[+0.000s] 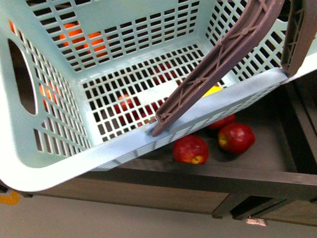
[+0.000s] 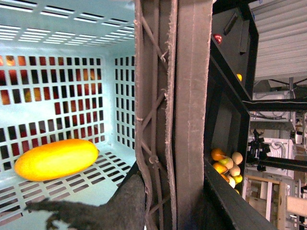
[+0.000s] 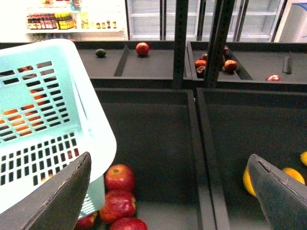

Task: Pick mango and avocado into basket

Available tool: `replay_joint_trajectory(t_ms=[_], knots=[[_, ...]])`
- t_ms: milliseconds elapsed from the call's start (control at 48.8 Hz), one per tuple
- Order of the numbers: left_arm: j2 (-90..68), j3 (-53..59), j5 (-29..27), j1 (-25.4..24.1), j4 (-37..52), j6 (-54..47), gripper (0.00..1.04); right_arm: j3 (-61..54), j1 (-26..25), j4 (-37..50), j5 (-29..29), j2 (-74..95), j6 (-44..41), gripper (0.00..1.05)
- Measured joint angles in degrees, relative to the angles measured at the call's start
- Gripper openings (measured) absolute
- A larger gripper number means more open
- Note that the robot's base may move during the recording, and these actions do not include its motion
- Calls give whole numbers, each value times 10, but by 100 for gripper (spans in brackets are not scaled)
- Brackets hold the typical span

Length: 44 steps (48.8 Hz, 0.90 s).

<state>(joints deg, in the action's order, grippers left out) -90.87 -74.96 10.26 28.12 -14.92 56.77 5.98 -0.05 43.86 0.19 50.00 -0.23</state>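
The pale teal basket [image 1: 59, 163] fills the front view, tilted, with its brown handles [image 1: 218, 59] raised toward the upper right. The yellow mango [image 2: 56, 159] lies on the slotted floor inside it; in the front view only a sliver of the mango [image 1: 213, 90] shows behind a handle. My left gripper [image 2: 153, 201] is shut on the basket's handles [image 2: 172, 115]. The dark green avocado [image 3: 100, 52] sits in a far bin of the dark shelf. My right gripper [image 3: 168, 201] hangs open over the near bin, beside the basket [image 3: 43, 120], with nothing between its fingers.
Red apples [image 1: 190, 148] lie in the bin under the basket, also seen as apples [image 3: 120, 178] beside my right gripper. A few oranges lie in the adjoining bin past a dark divider [image 3: 201, 158]. More red apples [image 3: 142, 48] sit in the far bins. A bare dark bin floor [image 3: 158, 134] lies beside the basket.
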Motion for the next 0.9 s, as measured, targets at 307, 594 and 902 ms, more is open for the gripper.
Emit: replay_joint_trajectory(t_ms=[307,594,902], knots=[[-1,0,-12,-6,0,-7,20,-2,0,0,-2,1,0,96],[-1,-1,-5,-5,0,-6,20,-2,0,0,-2,0,0,96],[-1,-1,-10,-6,0,-7,20,-2,0,-1,-3,0,0,96]])
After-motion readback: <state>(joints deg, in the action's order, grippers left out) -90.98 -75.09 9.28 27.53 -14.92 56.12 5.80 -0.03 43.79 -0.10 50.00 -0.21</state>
